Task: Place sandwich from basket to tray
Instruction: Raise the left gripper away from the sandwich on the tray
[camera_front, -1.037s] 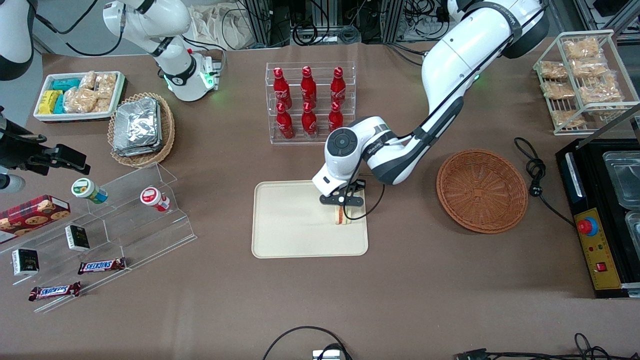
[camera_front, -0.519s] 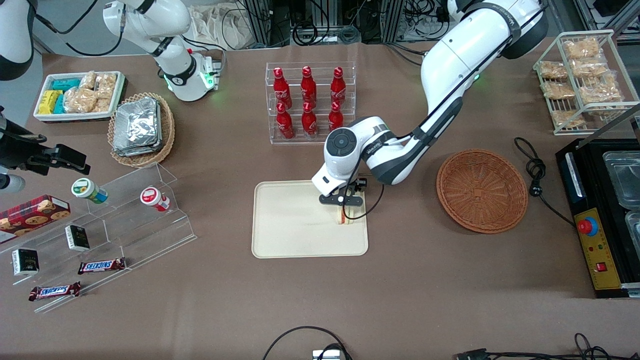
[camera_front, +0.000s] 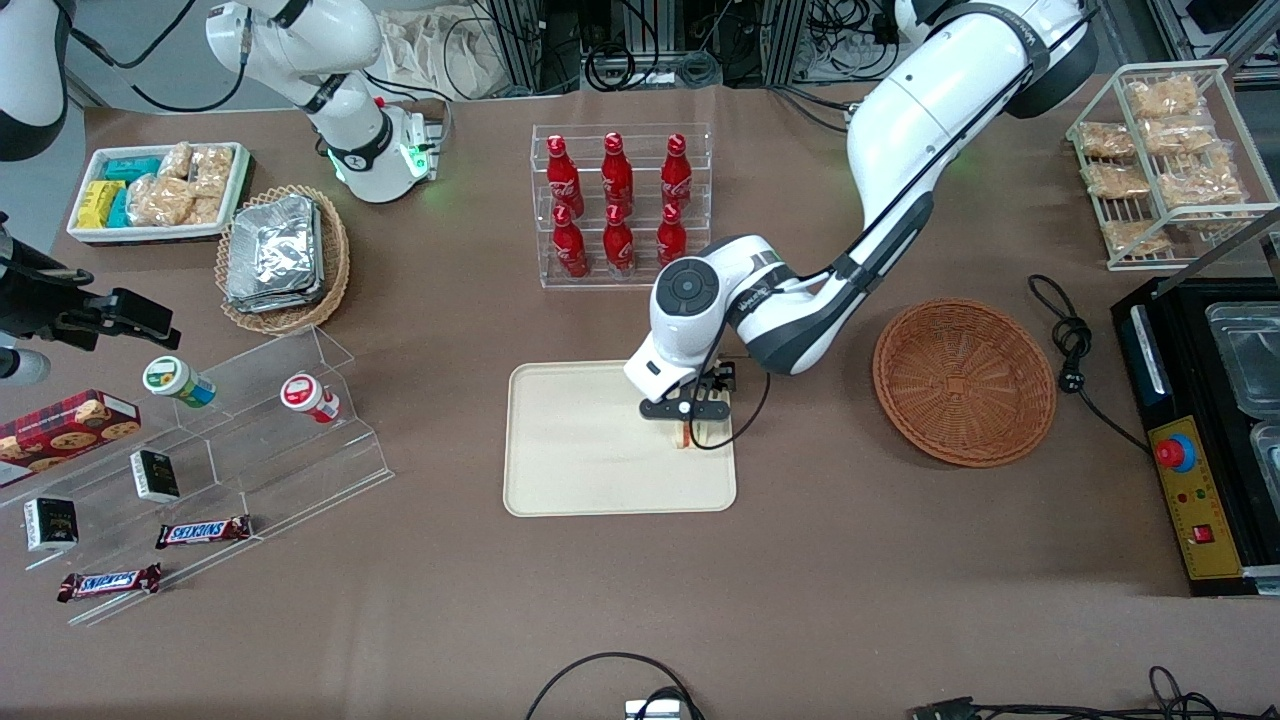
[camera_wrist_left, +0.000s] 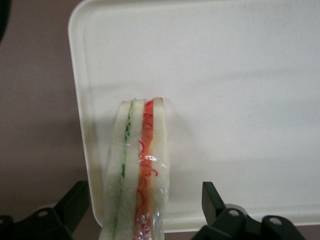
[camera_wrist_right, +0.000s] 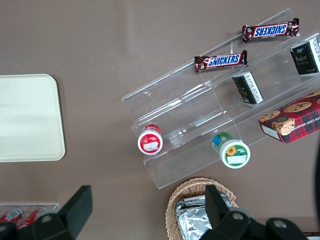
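Note:
The sandwich (camera_front: 686, 436) stands on its edge on the cream tray (camera_front: 570, 470), near the tray's side toward the basket. It also shows in the left wrist view (camera_wrist_left: 142, 165), with its green and red filling lines up. My left gripper (camera_front: 688, 418) is right above it, open. Its black fingers (camera_wrist_left: 75, 204) stand wide on either side of the sandwich (camera_wrist_left: 142, 165) with gaps to it. The tray also shows in that view (camera_wrist_left: 240, 90). The reddish-brown wicker basket (camera_front: 964, 382) sits empty on the table beside the tray, toward the working arm's end.
A clear rack of red bottles (camera_front: 620, 205) stands farther from the front camera than the tray. A black machine (camera_front: 1200, 430) and a wire rack of snack packs (camera_front: 1165, 160) lie at the working arm's end. Acrylic steps with snacks (camera_front: 200, 450) lie toward the parked arm's end.
The gripper and wrist have shifted slightly over the sandwich. The sandwich stays in the same spot on the tray.

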